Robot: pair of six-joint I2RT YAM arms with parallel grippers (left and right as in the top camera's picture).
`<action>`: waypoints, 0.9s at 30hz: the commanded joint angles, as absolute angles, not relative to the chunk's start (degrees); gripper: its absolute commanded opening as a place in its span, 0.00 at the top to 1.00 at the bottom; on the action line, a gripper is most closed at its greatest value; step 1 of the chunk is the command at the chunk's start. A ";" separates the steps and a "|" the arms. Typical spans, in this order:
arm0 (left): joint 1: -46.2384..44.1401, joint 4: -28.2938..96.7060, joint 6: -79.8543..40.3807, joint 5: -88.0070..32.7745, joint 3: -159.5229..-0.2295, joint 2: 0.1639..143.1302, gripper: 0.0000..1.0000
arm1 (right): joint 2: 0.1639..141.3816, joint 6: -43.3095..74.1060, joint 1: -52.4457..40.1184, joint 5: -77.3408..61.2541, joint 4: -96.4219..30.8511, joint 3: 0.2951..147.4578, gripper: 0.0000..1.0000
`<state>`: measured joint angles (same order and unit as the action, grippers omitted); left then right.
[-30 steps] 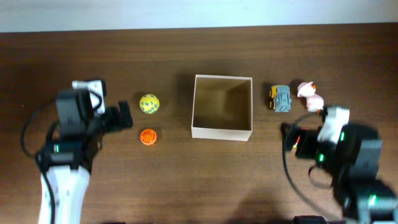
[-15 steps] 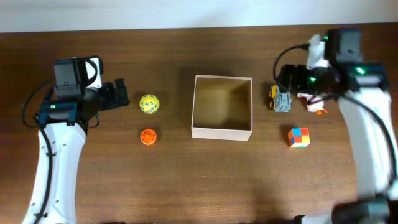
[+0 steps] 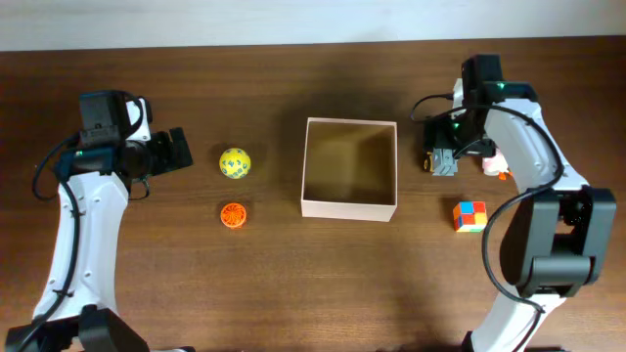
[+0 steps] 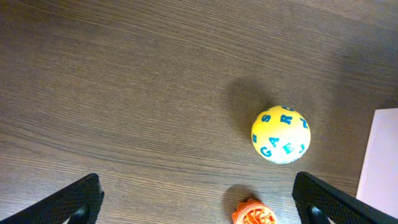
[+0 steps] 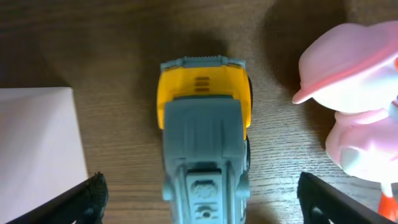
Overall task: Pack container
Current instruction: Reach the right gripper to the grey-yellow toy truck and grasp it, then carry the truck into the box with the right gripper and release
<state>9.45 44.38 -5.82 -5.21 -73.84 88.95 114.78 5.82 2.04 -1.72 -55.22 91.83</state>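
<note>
The container (image 3: 348, 208), a square cream-walled box with a tan inside, stands empty at the table's middle. A yellow lettered ball (image 3: 235, 162) and an orange ridged toy (image 3: 233, 215) lie to its left. A grey and yellow toy truck (image 3: 446, 163), a pink figure (image 3: 493, 161) and a coloured cube (image 3: 470, 216) lie to its right. My left gripper (image 3: 182, 152) is open and empty, left of the ball (image 4: 280, 134). My right gripper (image 3: 440, 135) is open just above the truck (image 5: 205, 124), with its jaws on either side of it.
In the left wrist view the orange toy (image 4: 254, 213) sits at the bottom edge and the container's wall (image 4: 380, 162) at the right. In the right wrist view the container's wall (image 5: 37, 143) is left of the truck and the pink figure (image 5: 360, 106) close on its right.
My right arm swung from the front right to the back and came down over the truck, uncovering the cube. My left arm drew back and slightly left.
</note>
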 commanded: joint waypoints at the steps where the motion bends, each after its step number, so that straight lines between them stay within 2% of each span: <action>1: 9.65 44.23 -6.37 -5.78 -74.96 89.36 0.01 | 117.45 6.46 2.33 -0.47 -55.18 92.42 0.12; 7: 9.65 44.23 -6.37 -5.78 -74.96 89.36 0.01 | 120.33 6.46 2.26 -1.50 -55.53 92.42 0.28; 10: 9.65 44.23 -6.37 -5.78 -74.96 89.36 0.01 | 120.49 6.74 2.26 -1.54 -55.92 92.42 0.53; 11: 9.65 44.23 -6.37 -5.80 -74.96 89.36 0.01 | 120.38 7.64 2.26 -1.43 -55.94 92.44 0.55; 16: 9.65 44.23 -6.37 -5.80 -74.96 89.36 0.01 | 116.73 8.51 2.20 -1.21 -56.60 92.73 0.58; 21: 9.65 44.23 -6.37 -5.80 -74.96 89.36 0.01 | 107.24 10.68 1.37 -1.54 -59.27 94.08 0.58; 27: 9.65 44.25 -6.37 -5.80 -74.96 89.36 0.01 | 93.82 15.40 -5.26 -2.31 -65.63 95.13 0.59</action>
<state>9.45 44.38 -5.82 -5.21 -73.84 88.95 100.84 12.10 -1.08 -1.50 -64.34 93.08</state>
